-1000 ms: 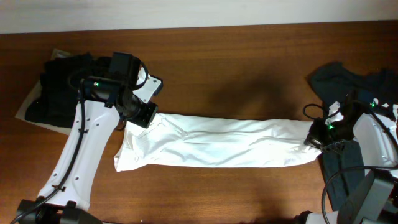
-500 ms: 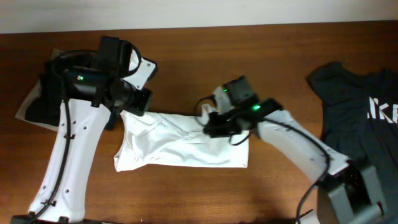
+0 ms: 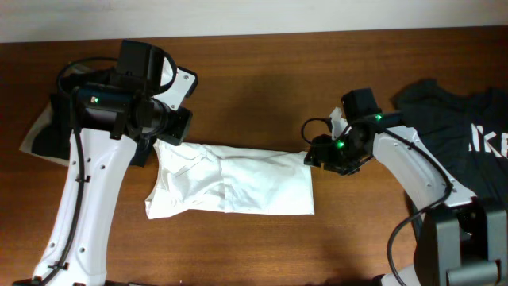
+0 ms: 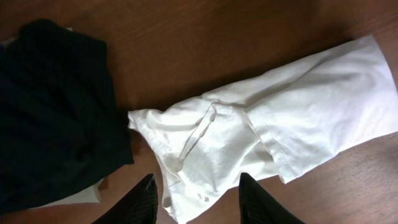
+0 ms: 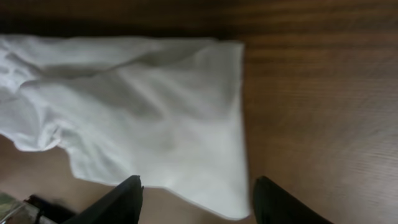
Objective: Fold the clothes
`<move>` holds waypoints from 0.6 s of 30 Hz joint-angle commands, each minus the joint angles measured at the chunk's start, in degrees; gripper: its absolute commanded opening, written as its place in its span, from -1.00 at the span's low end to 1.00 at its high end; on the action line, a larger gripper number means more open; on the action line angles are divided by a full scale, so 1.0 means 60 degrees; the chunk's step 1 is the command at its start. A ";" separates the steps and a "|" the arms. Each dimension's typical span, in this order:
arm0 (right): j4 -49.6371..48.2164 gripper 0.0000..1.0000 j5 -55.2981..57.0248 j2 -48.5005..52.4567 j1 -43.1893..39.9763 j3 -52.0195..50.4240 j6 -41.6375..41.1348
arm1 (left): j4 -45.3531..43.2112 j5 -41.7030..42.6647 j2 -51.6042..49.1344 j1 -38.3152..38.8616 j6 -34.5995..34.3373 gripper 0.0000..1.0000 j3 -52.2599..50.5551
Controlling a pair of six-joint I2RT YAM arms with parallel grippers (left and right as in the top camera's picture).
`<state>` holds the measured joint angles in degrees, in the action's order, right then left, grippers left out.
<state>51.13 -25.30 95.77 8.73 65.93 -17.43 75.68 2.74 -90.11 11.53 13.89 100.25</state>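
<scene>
The white T-shirt point(image 3: 238, 187) lies doubled over in a band on the wooden table, its left end rumpled; no print shows. In the left wrist view the shirt point(image 4: 261, 130) spreads below my left gripper point(image 4: 196, 194), which hangs open above its crumpled end without touching it. From overhead, my left gripper point(image 3: 168, 137) sits at the shirt's upper left corner. My right gripper point(image 3: 311, 156) hovers open at the shirt's right edge. The right wrist view puts that edge point(image 5: 205, 124) between the spread fingers of my right gripper point(image 5: 198, 186), apart from them.
A pile of black clothes point(image 3: 55, 119) rests on a pale sheet at the far left, close to the left arm. Another black shirt with white lettering point(image 3: 452, 111) lies at the right edge, under the right arm. Bare wood point(image 3: 262, 95) lies behind the white shirt.
My right gripper carried the shirt's right end leftward over the rest, let go and drew back to the right. The shirt is now about two thirds as long. The left arm shifted slightly.
</scene>
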 commanded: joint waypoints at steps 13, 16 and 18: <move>0.0528 -0.92 0.1818 0.0845 -0.1158 -0.0492 0.0076 | 0.0408 -0.0171 0.0127 -0.0058 -0.0463 0.01 0.0124; 0.1053 -0.91 0.1687 0.0845 -0.1683 -0.0470 0.0095 | 0.0419 0.0769 -0.0066 -0.0058 -0.0484 0.08 -0.0419; 0.1049 -0.19 0.1698 0.0845 -0.1683 -0.0466 0.0302 | 0.0302 0.0831 -0.0415 -0.0058 -0.0503 0.09 -0.1180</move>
<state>57.25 -16.32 102.00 -1.41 62.04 -16.47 77.87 4.60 -90.21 11.53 11.97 98.21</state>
